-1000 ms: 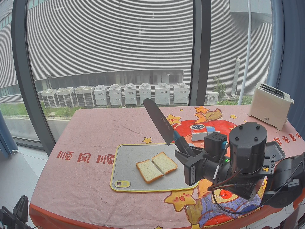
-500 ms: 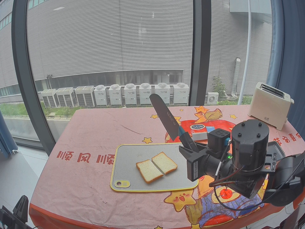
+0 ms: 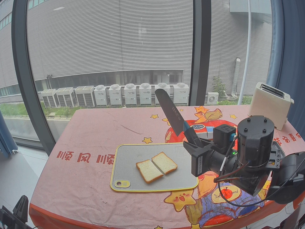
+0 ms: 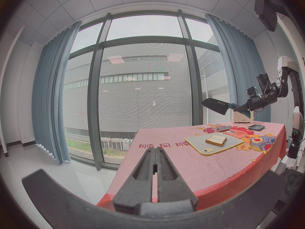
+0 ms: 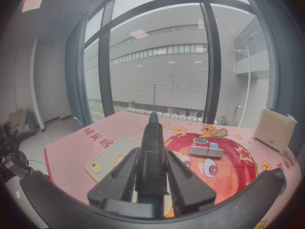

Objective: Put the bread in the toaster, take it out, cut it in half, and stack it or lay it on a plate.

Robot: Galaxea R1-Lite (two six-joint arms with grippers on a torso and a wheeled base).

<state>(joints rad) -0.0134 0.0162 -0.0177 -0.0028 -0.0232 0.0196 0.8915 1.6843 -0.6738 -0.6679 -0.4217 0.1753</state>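
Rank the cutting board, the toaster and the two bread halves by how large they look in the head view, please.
1. cutting board, clearly the largest.
2. toaster, though it stands farther back on the table.
3. left bread half and right bread half: they look alike, so I would not rank one above the other.

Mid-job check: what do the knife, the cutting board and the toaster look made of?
The knife has a dark matte blade with no metallic shine, so probably coated steel or ceramic; its dark handle with a teal collar looks plastic. The cutting board is a flat grey sheet with a yellow rim, apparently plastic. The toaster has a smooth cream shell, plastic or painted metal.
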